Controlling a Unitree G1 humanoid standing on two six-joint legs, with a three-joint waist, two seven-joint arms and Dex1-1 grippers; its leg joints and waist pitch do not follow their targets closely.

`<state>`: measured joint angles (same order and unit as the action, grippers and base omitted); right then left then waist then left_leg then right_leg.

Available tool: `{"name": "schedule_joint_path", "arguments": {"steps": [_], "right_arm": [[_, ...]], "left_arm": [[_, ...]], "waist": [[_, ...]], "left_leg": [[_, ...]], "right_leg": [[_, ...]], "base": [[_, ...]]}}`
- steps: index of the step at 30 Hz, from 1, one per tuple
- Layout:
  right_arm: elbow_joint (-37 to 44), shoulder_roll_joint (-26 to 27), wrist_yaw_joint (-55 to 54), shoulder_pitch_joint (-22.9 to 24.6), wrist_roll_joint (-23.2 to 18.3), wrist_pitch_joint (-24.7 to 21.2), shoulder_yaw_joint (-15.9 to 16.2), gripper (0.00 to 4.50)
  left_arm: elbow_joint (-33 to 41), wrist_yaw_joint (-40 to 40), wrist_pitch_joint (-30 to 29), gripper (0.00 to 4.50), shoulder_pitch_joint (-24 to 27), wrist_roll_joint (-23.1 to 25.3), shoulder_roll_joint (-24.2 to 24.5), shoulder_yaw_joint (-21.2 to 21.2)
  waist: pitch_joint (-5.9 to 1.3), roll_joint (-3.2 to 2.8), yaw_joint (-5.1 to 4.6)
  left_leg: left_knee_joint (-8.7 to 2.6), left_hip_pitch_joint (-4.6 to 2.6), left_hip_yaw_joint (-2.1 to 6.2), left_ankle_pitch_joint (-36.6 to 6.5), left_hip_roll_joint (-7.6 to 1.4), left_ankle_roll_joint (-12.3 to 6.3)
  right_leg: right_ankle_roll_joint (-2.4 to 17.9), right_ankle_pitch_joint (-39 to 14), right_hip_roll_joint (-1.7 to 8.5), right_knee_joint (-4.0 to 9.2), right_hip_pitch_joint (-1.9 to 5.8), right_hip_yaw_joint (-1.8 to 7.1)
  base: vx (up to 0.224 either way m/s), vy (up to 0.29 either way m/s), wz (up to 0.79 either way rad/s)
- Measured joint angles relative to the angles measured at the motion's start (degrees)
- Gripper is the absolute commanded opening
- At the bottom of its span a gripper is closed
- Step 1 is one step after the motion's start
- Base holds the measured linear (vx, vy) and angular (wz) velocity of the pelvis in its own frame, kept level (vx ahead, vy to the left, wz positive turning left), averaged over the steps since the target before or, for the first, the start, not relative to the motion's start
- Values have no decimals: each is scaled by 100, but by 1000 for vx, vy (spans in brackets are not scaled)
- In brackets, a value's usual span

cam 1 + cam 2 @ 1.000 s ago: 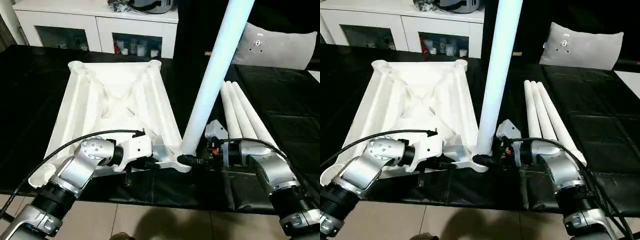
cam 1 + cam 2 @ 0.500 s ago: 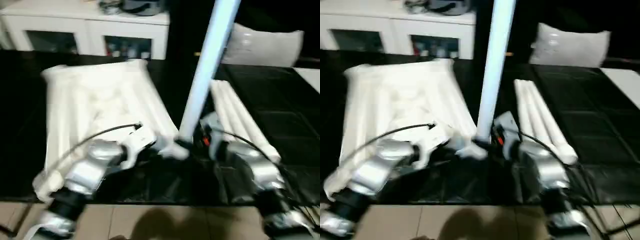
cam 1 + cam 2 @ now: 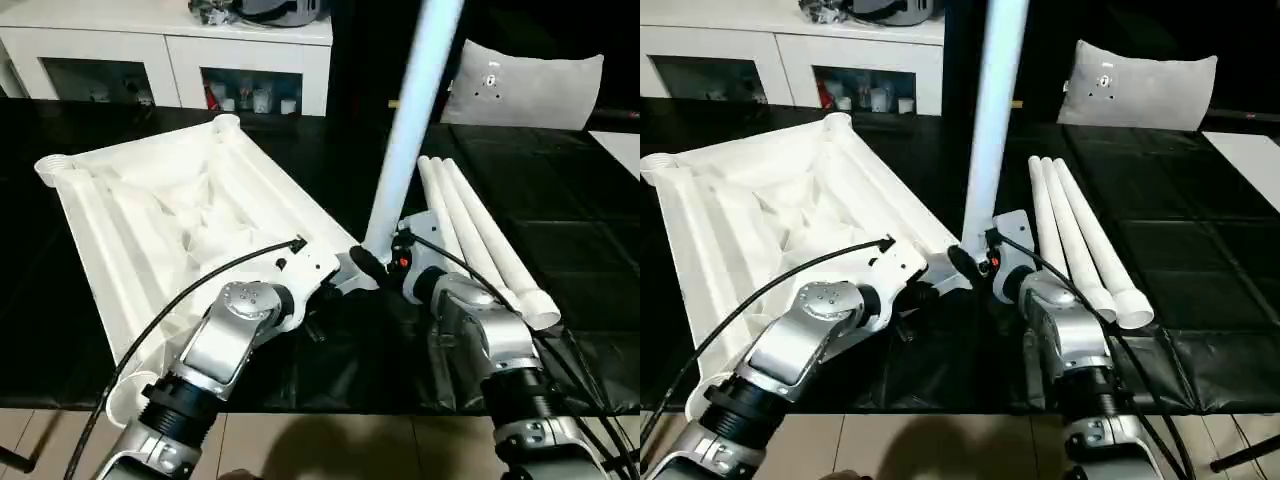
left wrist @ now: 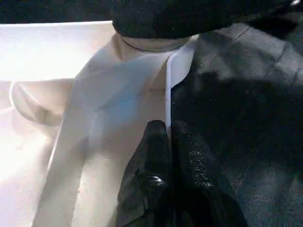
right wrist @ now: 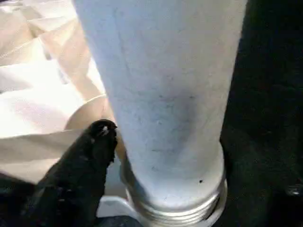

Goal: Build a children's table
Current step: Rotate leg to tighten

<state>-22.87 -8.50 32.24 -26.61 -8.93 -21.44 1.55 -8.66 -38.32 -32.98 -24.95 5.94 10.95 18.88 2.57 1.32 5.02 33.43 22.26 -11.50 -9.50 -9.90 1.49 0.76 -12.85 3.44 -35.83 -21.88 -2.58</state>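
Table top (image 3: 170, 215) lies upside down on the black-covered work surface (image 3: 560, 230), ribbed side up. One leg (image 3: 415, 115) stands upright in the near corner socket (image 5: 173, 201); threads still show at the base in the right wrist view, so probably not fully seated, though that view is too tight to be sure. Three spare legs (image 3: 1070, 240) lie side by side just right of the top, untouched.

Left gripper (image 4: 170, 137) is pinched closed on the thin edge of the top beside that socket. Right gripper (image 3: 372, 262) sits at the leg's base; one finger (image 5: 94, 142) shows alongside the leg, can't tell if it's actually gripping.

Progress: one of four legs in, three left, then flip upright.
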Motion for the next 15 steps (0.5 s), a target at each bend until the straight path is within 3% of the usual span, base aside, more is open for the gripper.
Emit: {"name": "schedule_joint_path", "arguments": {"steps": [5, 9, 15], "right_arm": [[30, -537, 893, 10, -27, 174, 231, 445], [206, -1165, 1810, 58, -70, 232, 350, 445], [248, -1647, 2702, 68, -62, 548, 662, 445]], "left_arm": [[-11, -491, 412, 0, 24, -50, 396, 51], [-34, -1061, 829, 0, 36, -203, 875, 101], [-66, -2028, 1387, 0, 35, -356, 1474, 229]], "waist": [[7, -6, 14], [14, 6, 47], [14, 6, 137]], "left_leg": [[-3, 4, 0, 0, -1, 0], [1, 10, 1, 0, -2, 0], [13, 13, 1, -3, -2, -5]], "right_leg": [[-1, 0, -1, -1, -6, -2], [-1, 0, -1, 0, -7, -5], [1, 2, 0, -1, -3, -4]], "base": [[0, 0, 0], [0, 0, 0], [0, 0, 0]]}}
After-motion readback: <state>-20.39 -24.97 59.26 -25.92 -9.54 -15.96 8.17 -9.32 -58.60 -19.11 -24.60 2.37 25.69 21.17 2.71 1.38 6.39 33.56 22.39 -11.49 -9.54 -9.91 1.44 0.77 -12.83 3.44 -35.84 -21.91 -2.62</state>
